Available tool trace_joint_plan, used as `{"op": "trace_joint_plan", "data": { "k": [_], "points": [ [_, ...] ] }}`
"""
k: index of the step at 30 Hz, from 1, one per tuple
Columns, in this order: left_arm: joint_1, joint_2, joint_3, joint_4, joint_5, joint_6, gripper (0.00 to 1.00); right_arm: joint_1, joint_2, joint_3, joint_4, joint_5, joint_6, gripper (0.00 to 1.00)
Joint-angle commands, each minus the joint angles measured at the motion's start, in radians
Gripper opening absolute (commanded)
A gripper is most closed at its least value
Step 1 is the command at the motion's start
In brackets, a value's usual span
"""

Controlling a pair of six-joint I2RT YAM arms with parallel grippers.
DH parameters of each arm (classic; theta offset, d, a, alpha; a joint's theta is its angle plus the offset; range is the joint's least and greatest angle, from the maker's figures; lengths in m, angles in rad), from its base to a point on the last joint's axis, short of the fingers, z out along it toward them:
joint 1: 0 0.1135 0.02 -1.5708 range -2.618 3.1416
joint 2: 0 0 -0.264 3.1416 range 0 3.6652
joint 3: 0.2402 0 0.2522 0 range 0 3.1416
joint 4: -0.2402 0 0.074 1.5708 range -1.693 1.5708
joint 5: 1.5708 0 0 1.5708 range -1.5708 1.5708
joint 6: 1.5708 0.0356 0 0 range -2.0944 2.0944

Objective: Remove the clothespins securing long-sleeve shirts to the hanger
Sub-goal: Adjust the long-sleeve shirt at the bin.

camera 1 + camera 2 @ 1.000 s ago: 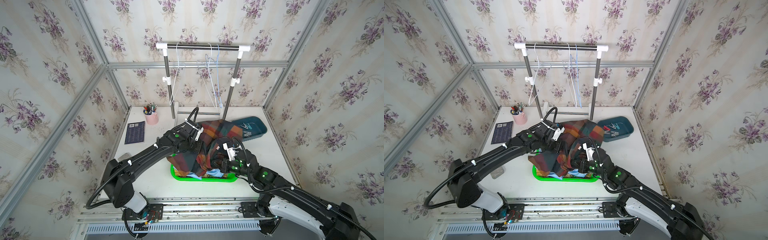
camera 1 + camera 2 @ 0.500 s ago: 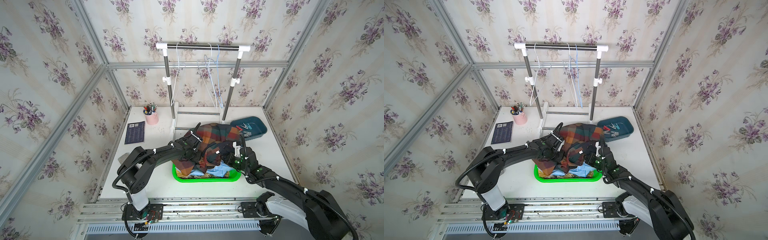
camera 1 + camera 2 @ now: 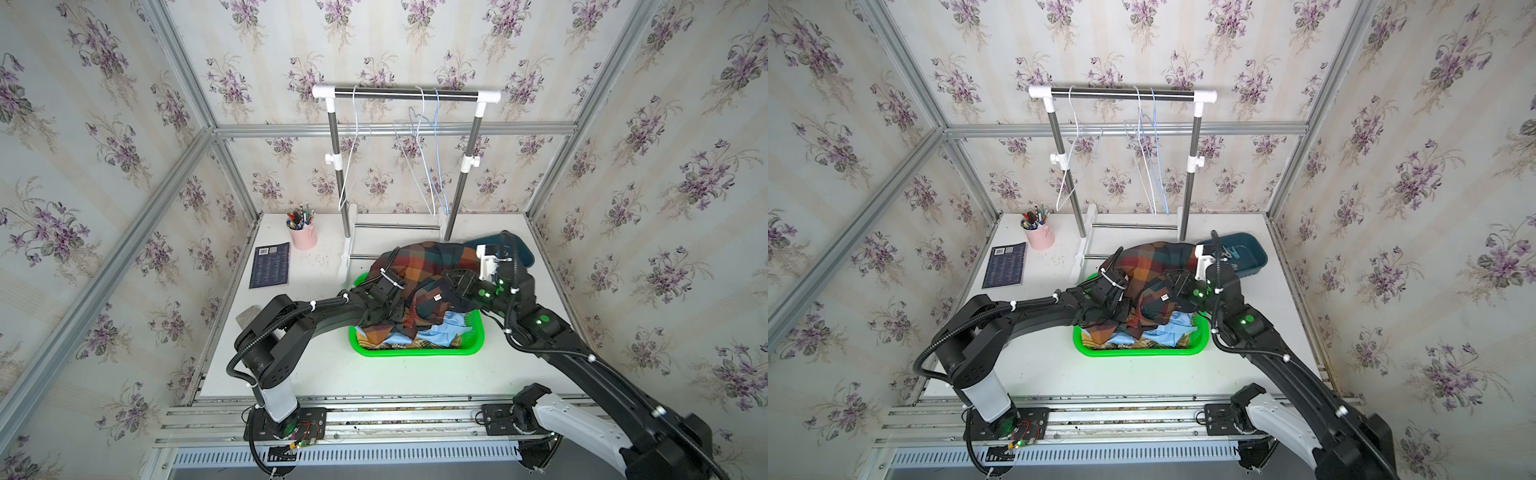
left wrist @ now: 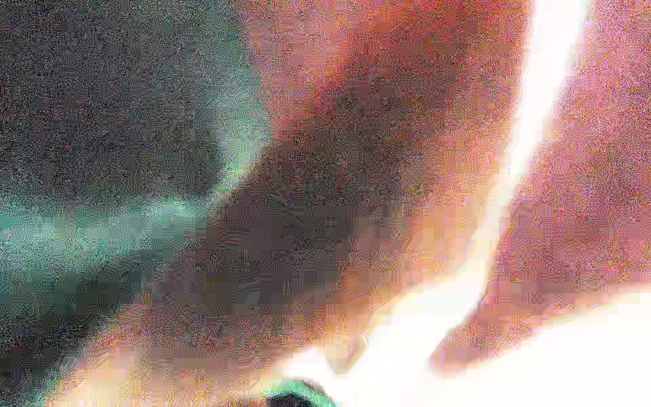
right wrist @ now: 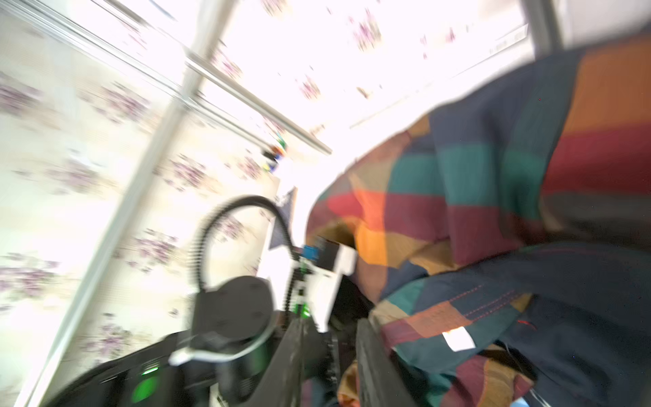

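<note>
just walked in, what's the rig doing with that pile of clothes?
Both arms are working at the green basket, where the dark plaid shirt is heaped over a light blue shirt and a yellow plaid shirt. The left claw is shut and buried in the dark plaid cloth. The right claw sits against that shirt near its white label, and its jaws stand part open. The wire hangers on the rack hang bare. Clothespins lie in the teal bin.

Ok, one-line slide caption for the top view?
Left arm and right arm reach into the dark plaid shirt heaped over the green basket; three bare hangers hang on the rack behind.
</note>
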Motion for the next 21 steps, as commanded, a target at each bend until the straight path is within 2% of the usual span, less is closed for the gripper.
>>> {"op": "trace_joint_plan", "data": {
  "k": [1,7,10,16,19,21],
  "points": [
    [0.001,0.017,-0.055,-0.212,-0.106,-0.049,0.0,0.051,0.117,-0.001,0.159,-0.017,-0.044,0.26],
    [-0.01,-0.034,-0.106,-0.19,-0.102,-0.049,0.0,0.064,0.315,-0.059,0.349,-0.019,-0.047,0.25],
    [-0.01,-0.03,-0.107,-0.182,-0.096,-0.051,0.0,0.088,0.391,-0.109,0.384,0.029,-0.036,0.25],
    [-0.01,-0.045,-0.107,-0.164,-0.073,-0.065,0.01,0.099,0.552,-0.178,0.462,0.039,0.011,0.24],
    [-0.01,-0.084,-0.101,-0.167,-0.053,-0.054,0.08,0.122,0.578,-0.181,0.467,0.065,0.04,0.24],
    [-0.01,-0.116,-0.094,-0.172,-0.041,-0.042,0.19,0.137,0.583,-0.165,0.457,0.088,0.037,0.25]
  ]
}}
